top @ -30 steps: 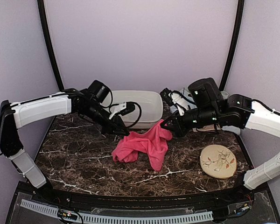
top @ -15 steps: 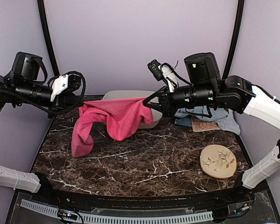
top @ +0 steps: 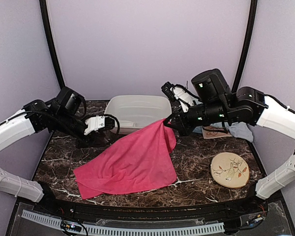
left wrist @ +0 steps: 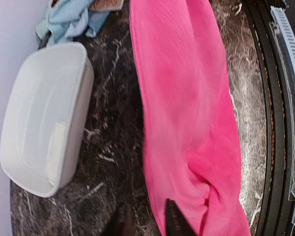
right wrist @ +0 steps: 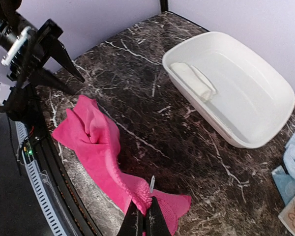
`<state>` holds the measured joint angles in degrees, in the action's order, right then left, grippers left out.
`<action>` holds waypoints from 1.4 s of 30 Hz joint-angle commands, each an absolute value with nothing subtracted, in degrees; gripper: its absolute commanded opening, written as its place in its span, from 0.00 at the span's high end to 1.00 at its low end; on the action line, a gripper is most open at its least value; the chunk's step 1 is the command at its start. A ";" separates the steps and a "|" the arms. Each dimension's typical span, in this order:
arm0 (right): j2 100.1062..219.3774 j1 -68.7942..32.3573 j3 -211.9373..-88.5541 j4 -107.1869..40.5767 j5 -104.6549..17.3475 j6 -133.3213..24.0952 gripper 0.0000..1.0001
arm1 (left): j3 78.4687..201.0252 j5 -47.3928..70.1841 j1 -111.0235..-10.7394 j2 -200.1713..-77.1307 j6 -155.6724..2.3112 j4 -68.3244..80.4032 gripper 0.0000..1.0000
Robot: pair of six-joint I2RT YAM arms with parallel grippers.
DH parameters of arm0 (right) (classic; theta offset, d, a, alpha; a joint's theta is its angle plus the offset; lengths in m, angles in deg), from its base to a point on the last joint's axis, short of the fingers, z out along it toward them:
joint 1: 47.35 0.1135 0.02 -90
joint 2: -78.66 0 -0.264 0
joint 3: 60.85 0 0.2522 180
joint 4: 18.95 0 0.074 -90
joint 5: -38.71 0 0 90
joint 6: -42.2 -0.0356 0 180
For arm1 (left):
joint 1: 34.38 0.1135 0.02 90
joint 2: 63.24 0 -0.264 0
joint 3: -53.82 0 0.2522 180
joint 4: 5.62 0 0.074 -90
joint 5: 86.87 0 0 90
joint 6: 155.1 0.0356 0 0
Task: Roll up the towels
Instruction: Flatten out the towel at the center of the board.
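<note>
Dark marble bench (top: pixel 201 184) carries a bright pink towel (top: pixel 132 164), mostly spread flat and lightly creased, with one corner lifted near the white basin (top: pixel 137 105). The right tool (top: pixel 171 123) is pressed together, pinching that corner. The left tool (left wrist: pixel 146 219) stands slightly spread, holding nothing.
</note>
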<state>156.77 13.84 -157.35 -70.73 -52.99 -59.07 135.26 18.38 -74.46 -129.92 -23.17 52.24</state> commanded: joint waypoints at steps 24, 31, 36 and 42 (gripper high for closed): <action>153.04 12.66 -153.44 -75.17 -57.83 -61.30 1.00 | 114.53 26.02 -56.05 -151.21 -28.29 34.76 0.43; 151.91 12.66 -151.42 -74.51 -57.18 -62.22 1.00 | 115.43 27.07 -55.14 -153.40 -28.16 36.03 0.49; 151.53 12.66 -150.82 -74.55 -57.58 -62.22 1.00 | 116.14 30.33 -54.78 -154.99 -27.43 39.45 0.78; 151.09 12.60 -150.55 -75.56 -59.35 -61.80 1.00 | 118.28 32.13 -53.26 -152.82 -25.97 45.22 1.00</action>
